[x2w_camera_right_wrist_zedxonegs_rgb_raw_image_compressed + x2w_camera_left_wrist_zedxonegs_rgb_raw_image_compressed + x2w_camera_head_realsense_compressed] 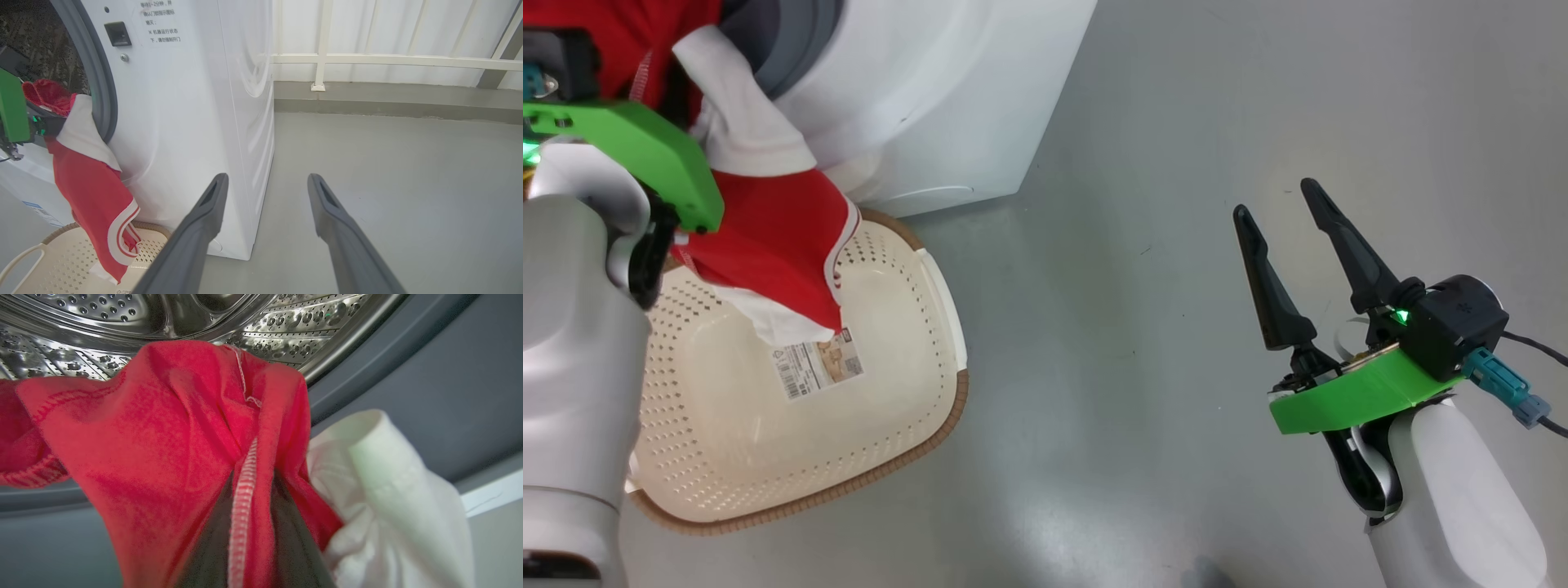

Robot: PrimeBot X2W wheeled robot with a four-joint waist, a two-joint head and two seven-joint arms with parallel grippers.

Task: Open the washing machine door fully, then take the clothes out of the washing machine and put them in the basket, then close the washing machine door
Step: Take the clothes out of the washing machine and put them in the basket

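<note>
the left gripper (253, 490) pinches the red clothes (768, 237) at the mouth of the washing machine (947, 98), the garment's hem dangling over the basket (768, 441) set just below to catch it; the right gripper (1276, 200) hangs aside over the floor (1143, 408), fingers spread, holding nothing

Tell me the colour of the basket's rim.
The rim is brown with a woven look, on the cream perforated basket. Best in the head view.

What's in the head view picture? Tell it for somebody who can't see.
A red and white garment hangs from the left gripper at the washing machine mouth, dangling over a cream basket on the floor. The right gripper hovers open over grey floor.
</note>
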